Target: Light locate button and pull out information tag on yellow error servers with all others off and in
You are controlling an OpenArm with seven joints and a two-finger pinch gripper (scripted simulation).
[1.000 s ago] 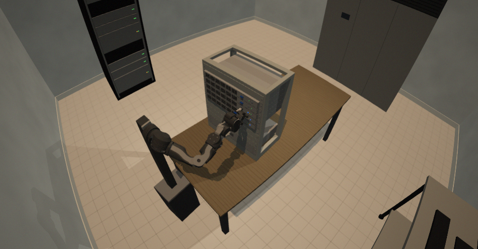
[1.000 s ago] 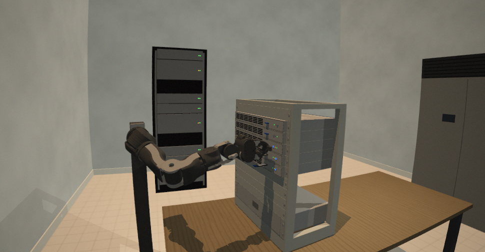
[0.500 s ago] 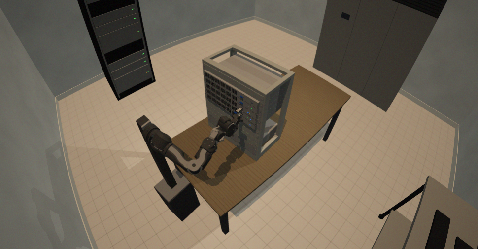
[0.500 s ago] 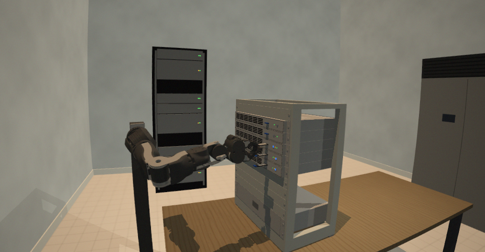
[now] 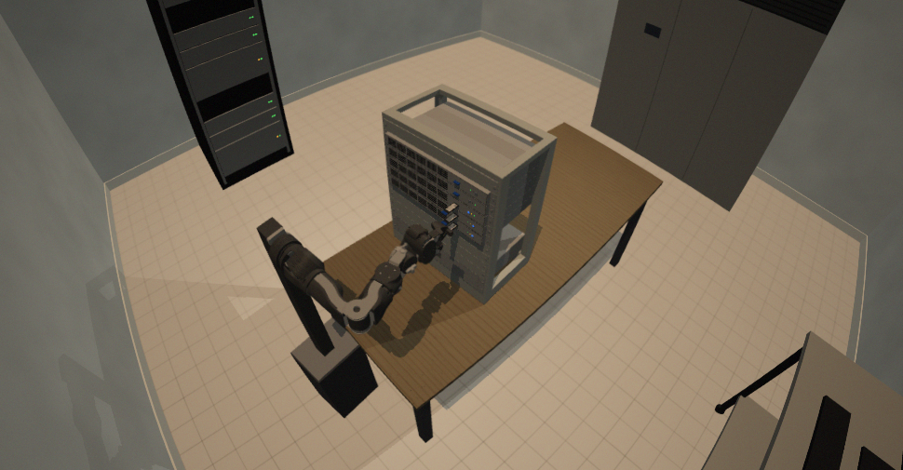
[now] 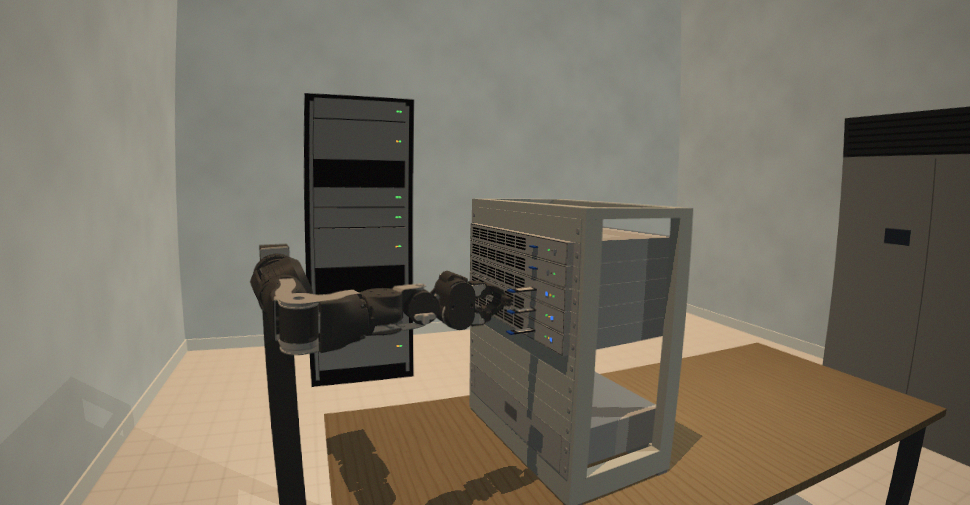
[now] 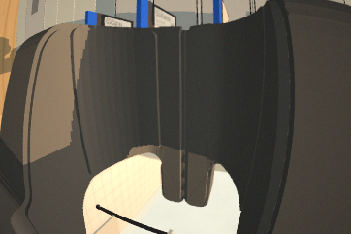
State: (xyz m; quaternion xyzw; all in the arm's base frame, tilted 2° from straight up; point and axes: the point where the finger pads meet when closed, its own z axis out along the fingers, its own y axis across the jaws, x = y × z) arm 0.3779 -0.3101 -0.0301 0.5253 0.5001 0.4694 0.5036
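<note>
The grey server rack (image 5: 536, 151) (image 6: 678, 298) stands upright on the wooden table (image 5: 587, 194) (image 6: 780, 399). Several servers fill its upper front. Three information tags (image 5: 452, 208) (image 6: 519, 310) with blue tabs stick out of the middle servers, one above the other; they also show in the wrist view (image 7: 164, 18). The two servers above have their blue tabs (image 6: 533, 250) flush with the front. Blue-lit buttons (image 6: 550, 316) glow right of the pulled tags. The error light colours are too small to tell. My gripper (image 5: 444, 232) (image 6: 494, 300) (image 7: 195, 118) is shut and empty, just left of the pulled tags, apart from them.
A tall black server cabinet (image 5: 221, 69) (image 6: 358, 230) stands by the back wall. A grey cupboard (image 5: 707, 75) (image 6: 902, 277) stands at the right. The arm's post (image 5: 297, 283) (image 6: 281, 393) stands at the table's near-left end.
</note>
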